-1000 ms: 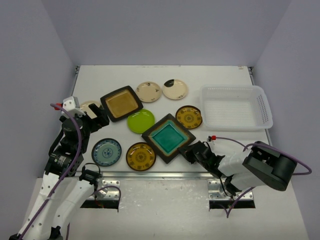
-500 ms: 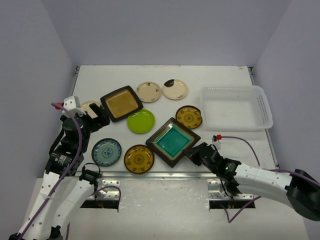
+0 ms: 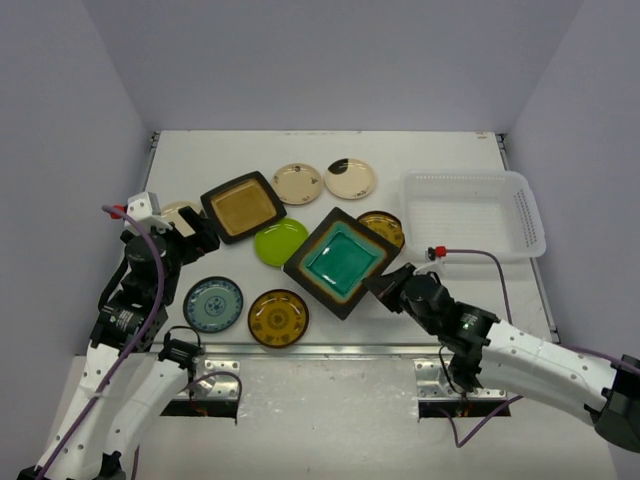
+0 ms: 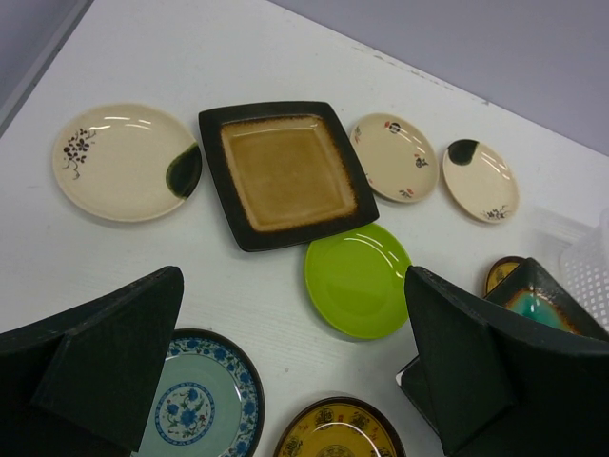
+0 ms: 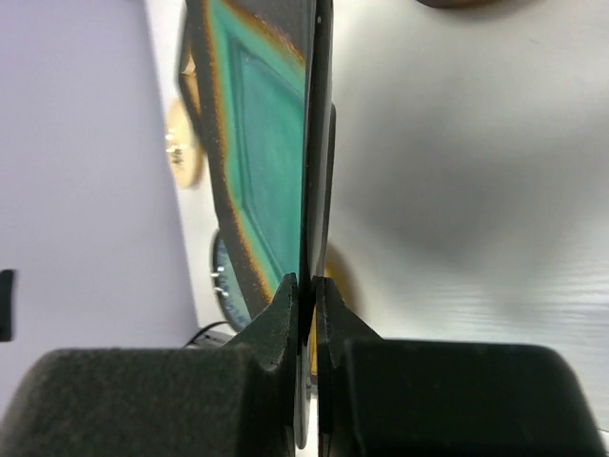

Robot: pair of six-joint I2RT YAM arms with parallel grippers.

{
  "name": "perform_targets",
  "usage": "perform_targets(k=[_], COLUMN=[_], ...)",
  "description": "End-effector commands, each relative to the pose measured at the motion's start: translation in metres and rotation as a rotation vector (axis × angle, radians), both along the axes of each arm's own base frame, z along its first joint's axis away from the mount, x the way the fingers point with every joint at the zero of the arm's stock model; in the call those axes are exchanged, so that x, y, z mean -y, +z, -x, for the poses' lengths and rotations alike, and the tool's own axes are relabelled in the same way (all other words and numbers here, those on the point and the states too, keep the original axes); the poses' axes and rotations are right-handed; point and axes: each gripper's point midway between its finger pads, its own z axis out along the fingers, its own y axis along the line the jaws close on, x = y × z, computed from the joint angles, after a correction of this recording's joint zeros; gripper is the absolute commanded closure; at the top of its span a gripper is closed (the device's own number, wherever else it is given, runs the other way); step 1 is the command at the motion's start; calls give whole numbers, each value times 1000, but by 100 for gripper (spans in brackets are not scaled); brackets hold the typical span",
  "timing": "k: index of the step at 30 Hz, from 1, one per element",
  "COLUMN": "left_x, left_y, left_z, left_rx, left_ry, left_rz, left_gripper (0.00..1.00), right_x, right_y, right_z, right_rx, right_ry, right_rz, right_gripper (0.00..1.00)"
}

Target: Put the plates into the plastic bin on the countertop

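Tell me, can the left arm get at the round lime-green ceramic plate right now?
Probably yes: the left claw is open and empty, and the round lime-green ceramic plate lies bare just ahead of it.

A lab-style robot test cell; an off-white worktop (image 3: pixel 440 150) is boxed left, far and right by plain lavender panels (image 3: pixel 330 60); cabled arms (image 3: pixel 520 350) are mounted at its near metal strip (image 3: pixel 340 349).

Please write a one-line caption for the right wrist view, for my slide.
Right gripper pinching the rim of the teal square plate, held edge-on above the countertop.
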Motion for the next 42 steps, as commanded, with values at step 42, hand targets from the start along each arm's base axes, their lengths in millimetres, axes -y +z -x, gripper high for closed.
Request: perform_targets(k=[42], left_x=[3], left_y=[12], left_z=[0], left_rx=[58], left_ry=[-15], left_rz=[12], left_gripper=[0], right_x=[279], right_y=[76], right_z=[-196], right_rx=[-72], right_ry=[-920], right_rz=[-193], right_gripper=[93])
